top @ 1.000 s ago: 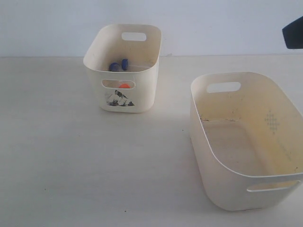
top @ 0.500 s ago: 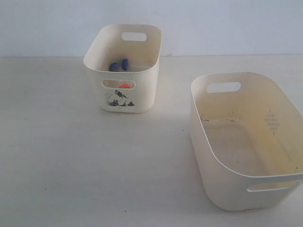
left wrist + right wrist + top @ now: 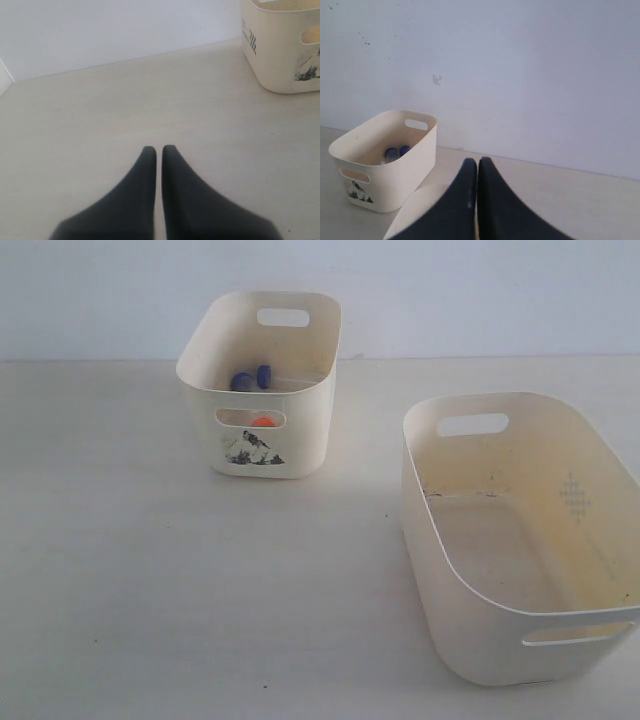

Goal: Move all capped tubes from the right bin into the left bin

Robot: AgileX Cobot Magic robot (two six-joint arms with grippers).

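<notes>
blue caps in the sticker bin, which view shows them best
The exterior view: it looks down into the left bin, so both blue caps show clearly. The right wrist view shows the blue caps too, but small and far off. The left wrist view shows only that bin's outer wall, no caps.

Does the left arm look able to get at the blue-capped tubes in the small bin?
Probably yes: the small bin is open-topped, nothing covers the blue-capped tubes, and the left gripper is shut, holding nothing.
</notes>
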